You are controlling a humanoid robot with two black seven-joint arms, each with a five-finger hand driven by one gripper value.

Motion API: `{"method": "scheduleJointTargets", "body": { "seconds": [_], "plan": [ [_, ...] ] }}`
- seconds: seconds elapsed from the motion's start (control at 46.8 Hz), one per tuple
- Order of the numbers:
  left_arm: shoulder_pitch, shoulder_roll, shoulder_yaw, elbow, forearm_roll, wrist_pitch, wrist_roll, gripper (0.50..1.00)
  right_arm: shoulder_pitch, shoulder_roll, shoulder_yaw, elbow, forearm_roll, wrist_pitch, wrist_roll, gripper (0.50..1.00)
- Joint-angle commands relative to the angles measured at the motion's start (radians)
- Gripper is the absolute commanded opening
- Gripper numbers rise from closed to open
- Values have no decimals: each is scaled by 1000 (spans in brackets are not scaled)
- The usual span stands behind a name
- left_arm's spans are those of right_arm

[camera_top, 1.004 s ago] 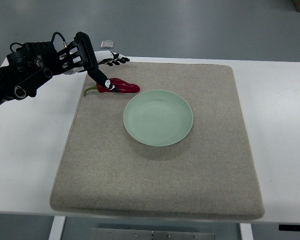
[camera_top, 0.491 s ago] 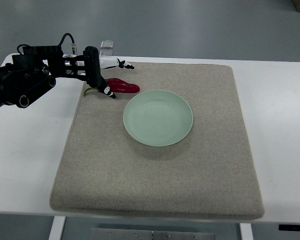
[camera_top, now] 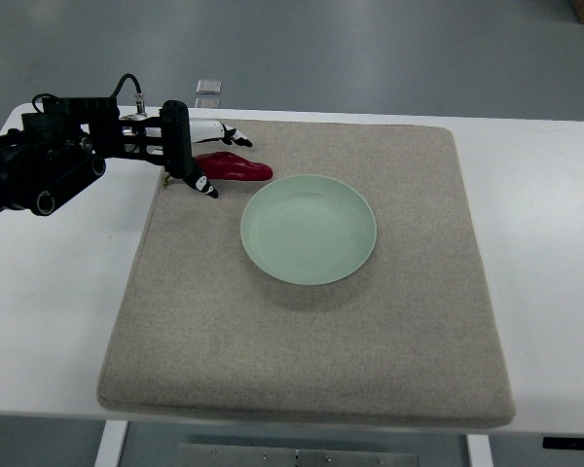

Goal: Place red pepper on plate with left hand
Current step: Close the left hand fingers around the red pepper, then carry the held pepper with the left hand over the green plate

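Coming in from the left edge in the upper left of the frame is the robot's black left arm, cabled and bulky, ending in the left hand (camera_top: pixel 197 156) at the far left corner of the mat. The hand is set down over the stem end of the red pepper (camera_top: pixel 236 167), with dark fingers (camera_top: pixel 203 185) reaching down on the near side of it and white-and-black ones showing on the far side; the fingers are still wide open around that end and do not have a hold on it yet. The red pepper lies flat on the grey felt mat (camera_top: pixel 302 350), its glossy body pointing right toward the middle, its tip close to the upper left rim of the plate (camera_top: pixel 309 230) but not on it. The plate, pale green and round, sits on the mat a little above the centre of the frame with nothing in it. The mat covers most of the white table (camera_top: pixel 545 243), which shows bare at both sides.
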State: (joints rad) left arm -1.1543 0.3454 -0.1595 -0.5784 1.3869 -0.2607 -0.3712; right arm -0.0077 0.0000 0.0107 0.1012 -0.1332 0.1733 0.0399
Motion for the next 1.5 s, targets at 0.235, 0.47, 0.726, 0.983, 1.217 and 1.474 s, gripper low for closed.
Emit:
{"method": "scheduleJointTargets", "body": {
  "seconds": [0.235,0.47,0.726,0.983,1.217,1.474],
  "plan": [
    [1,0,21,0,1,0,0,900,0,0,0,0,0,0,0,928],
    [-2,0,29,2,0,1,2,855,0,0,0,0,1,0,0,928],
    [-2,0,31,5,1,21,3,731,0,0,0,0,0,0,0,928],
    [-2,-2,29,5,1,20,3,619,0,0,0,0,0,0,0,928],
    [-4,-2,32,5,1,20,9,500,0,0,0,0,0,0,0,930],
    [-5,6,32,9,0,21,11,500,0,0,0,0,1,0,0,928]
  ]
}}
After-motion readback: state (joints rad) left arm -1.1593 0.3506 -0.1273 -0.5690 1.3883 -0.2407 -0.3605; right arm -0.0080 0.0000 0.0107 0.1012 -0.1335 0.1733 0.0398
